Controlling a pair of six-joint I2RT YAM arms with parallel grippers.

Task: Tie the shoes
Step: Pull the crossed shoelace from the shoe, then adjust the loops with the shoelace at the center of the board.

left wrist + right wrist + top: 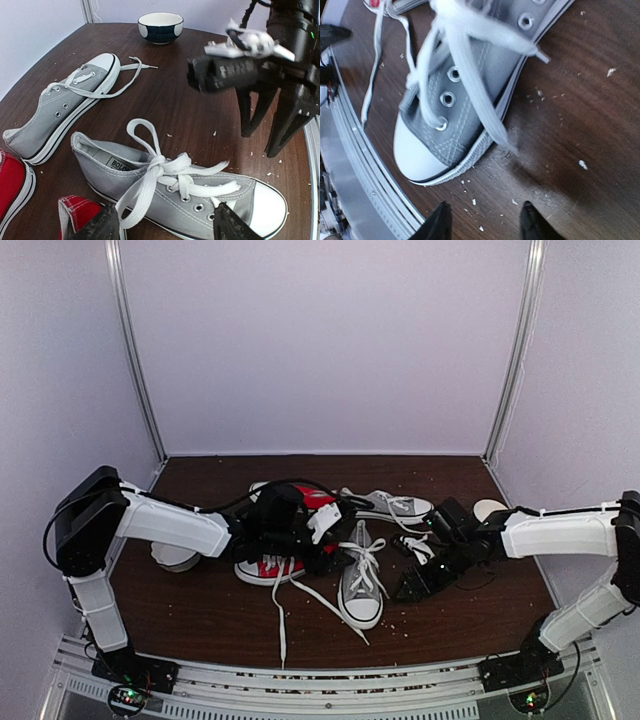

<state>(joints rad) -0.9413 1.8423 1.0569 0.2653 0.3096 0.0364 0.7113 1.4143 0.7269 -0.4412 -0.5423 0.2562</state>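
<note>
1. The left hand [167, 229] hangs with its two fingers spread wide and nothing pinched, straddling the laced middle of the near grey shoe [167, 206].
2. The right hand [485, 224] is spread as well and holds nothing. Its fingers point down at the bare counter [580, 115], just beside that shoe's toe cap [415, 155].
3. The near grey shoe stands on its sole between the two hands, toe toward the counter's near edge. Its white laces [159, 165] gather in a knot over the tongue. One loop reaches toward the heel, and loose ends trail off onto the counter.
4. The second grey shoe [60, 110] lies farther back, its heel close to the near shoe's heel, one lace end trailing past its toe.
5. The red sneakers [268, 568] sit beside the near shoe's heel, under the left arm.
6. A dark bowl [160, 26] with a white inside stands near the back, and pale crumbs [582, 164] dot the wood.
</note>
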